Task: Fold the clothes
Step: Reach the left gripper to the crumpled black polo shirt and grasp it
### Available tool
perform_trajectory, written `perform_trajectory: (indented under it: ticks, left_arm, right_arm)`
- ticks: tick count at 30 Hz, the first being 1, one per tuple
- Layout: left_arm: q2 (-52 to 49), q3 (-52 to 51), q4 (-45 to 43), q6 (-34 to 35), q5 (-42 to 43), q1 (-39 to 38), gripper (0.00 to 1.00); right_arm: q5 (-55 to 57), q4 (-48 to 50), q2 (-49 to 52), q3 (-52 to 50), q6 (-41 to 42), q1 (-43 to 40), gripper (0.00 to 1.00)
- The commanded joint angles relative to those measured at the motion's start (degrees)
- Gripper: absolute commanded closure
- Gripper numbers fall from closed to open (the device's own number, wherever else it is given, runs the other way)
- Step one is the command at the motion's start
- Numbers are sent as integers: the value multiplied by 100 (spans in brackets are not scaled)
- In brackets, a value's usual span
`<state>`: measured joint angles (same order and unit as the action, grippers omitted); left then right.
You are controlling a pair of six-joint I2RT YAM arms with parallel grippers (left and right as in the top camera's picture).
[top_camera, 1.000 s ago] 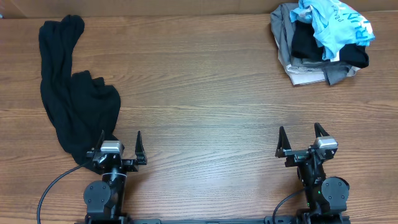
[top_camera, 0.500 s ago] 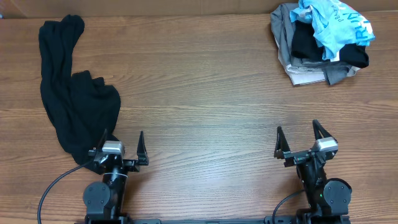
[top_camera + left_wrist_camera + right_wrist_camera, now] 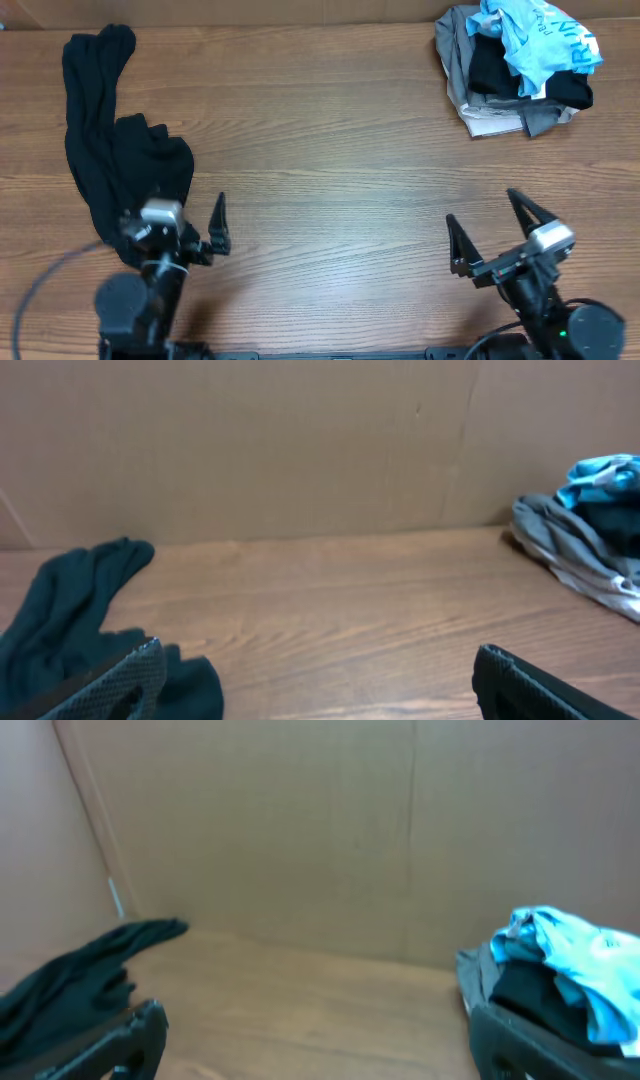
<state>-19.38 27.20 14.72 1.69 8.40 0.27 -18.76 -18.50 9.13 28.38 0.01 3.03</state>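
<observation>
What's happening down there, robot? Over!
Left tool open, empty, by the black T-shirt. Right tool open, empty. T-shirt bunched up, unfolded. Clothes heap far corner, not blocking.

The left hand (image 3: pixel 186 222) and right hand (image 3: pixel 487 228) are black. Each has two slim, pointed fingers (image 3: pixel 120 682), finely textured up close, and a silver-grey block (image 3: pixel 160 212) behind them. A thin grey cable (image 3: pixel 50 268) trails from the left arm. What looks like a green light (image 3: pixel 563 334) glows on the right base.

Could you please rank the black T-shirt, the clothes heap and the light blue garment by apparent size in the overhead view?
Largest: black T-shirt.
Next: clothes heap.
Smallest: light blue garment, lying on that heap.
</observation>
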Motion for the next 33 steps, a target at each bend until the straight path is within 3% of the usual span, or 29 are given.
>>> perform_trajectory:
  ticks: [1, 11, 18, 22, 29, 33]
  left_arm:
    - [-1106, 1099, 564, -101, 46, 46, 0]
    - [-4011, 3899, 3143, -645, 385, 46, 0]
    - [-5241, 4164, 3224, -579, 820, 46, 0]
    - [-5740, 4164, 3368, -540, 627, 63, 0]
    - [-6900, 4164, 4269, 1097, -817, 466, 10]
    - [-7534, 4157, 4531, 1165, -896, 946, 16]
  right_arm:
    - [-192, -492, 898, 901, 4, -15, 0]
    - [-955, -1950, 3738, 2911, 4, -15, 0]
    - [-2208, -1464, 5272, 3025, 7, -15, 0]
    - [-2546, -1388, 5882, 3025, 7, -15, 0]
    - [-2592, -1471, 6625, 3023, 4, -15, 2]
    - [-2586, -1475, 6752, 3018, 2, -15, 5]
